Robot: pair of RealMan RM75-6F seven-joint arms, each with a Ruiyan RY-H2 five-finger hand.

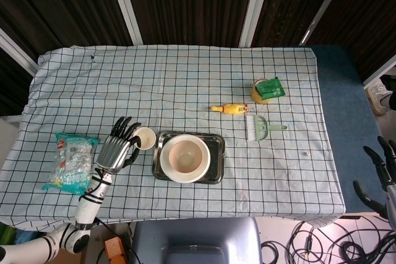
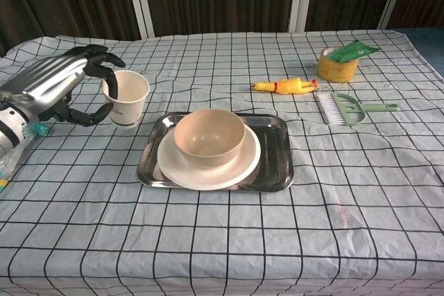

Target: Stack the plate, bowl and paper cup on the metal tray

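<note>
We see the left hand [image 2: 59,88] reaching in from the table's left edge, its metal back turned up and its forearm slanting down toward the near corner. Its dark fingers [image 2: 97,52] curl over the rim of the paper cup [image 2: 126,98], with one dipping inside the mouth and the thumb hooked around the cup's lower wall, so the hand grips the cup. The cup is upright, just left of the metal tray [image 2: 274,154] and apart from it; whether its base touches the cloth we cannot tell. From the head view the same hand [image 1: 114,151] lies beside the cup [image 1: 144,138], between it and a snack bag [image 1: 70,162].

On the tray sits the plate [image 2: 248,159], and the bowl [image 2: 209,136] stands in the plate.

Our right hand [image 1: 382,174] hangs well off the table at the far right edge of the head view, fingers spread and holding nothing.

Further right on the checked cloth lie a rubber chicken [image 2: 284,86], a green brush [image 2: 349,109] and a tape roll [image 2: 337,65].
</note>
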